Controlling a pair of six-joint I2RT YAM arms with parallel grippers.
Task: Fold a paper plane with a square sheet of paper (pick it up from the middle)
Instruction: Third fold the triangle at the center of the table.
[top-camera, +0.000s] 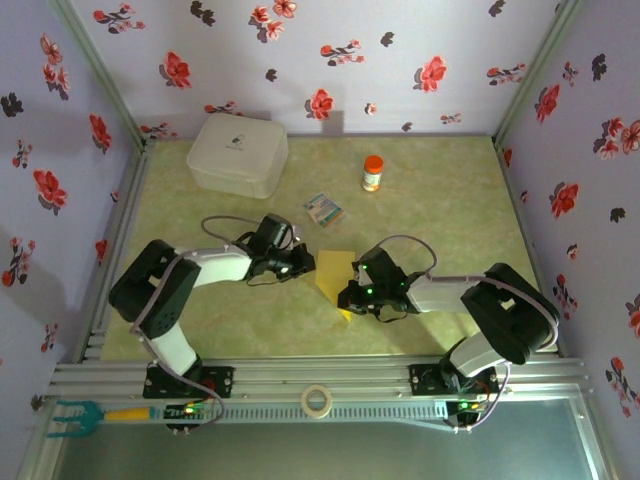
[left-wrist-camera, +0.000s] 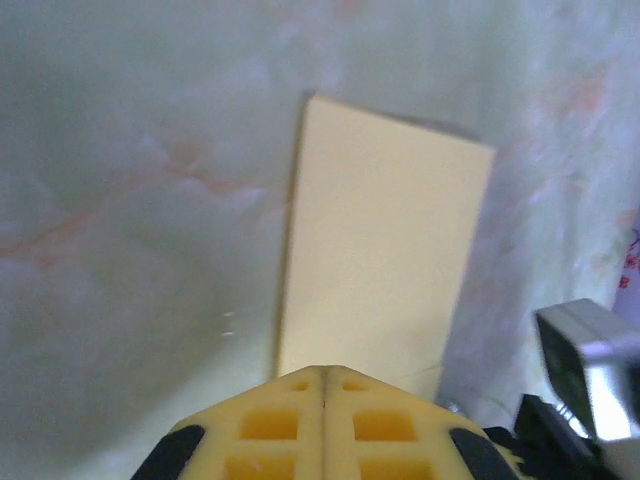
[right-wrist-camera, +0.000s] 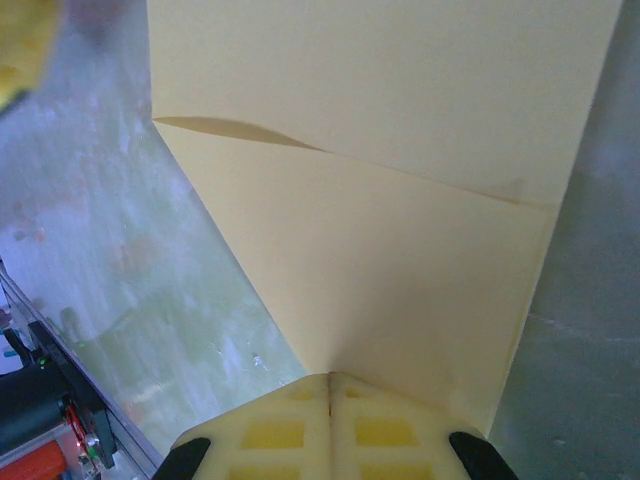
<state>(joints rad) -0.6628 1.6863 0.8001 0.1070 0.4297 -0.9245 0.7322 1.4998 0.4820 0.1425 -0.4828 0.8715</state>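
Left arm (top-camera: 215, 265) bent low, forearm reaching right toward centre. Left gripper (top-camera: 303, 266) closed, yellow fingertips (left-wrist-camera: 300, 400) pressed together. Right arm (top-camera: 440, 292) mirrors it, reaching left. Right gripper (top-camera: 350, 296) closed too, tips meeting.

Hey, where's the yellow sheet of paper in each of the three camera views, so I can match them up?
Top external: yellow sheet mid-table, between the left gripper and the right gripper.
Left wrist: yellow sheet centre-right, running up from the left gripper.
Right wrist: yellow sheet, creased, across top and middle, above the right gripper.
Shared landmark: the pale green marbled tabletop under it.
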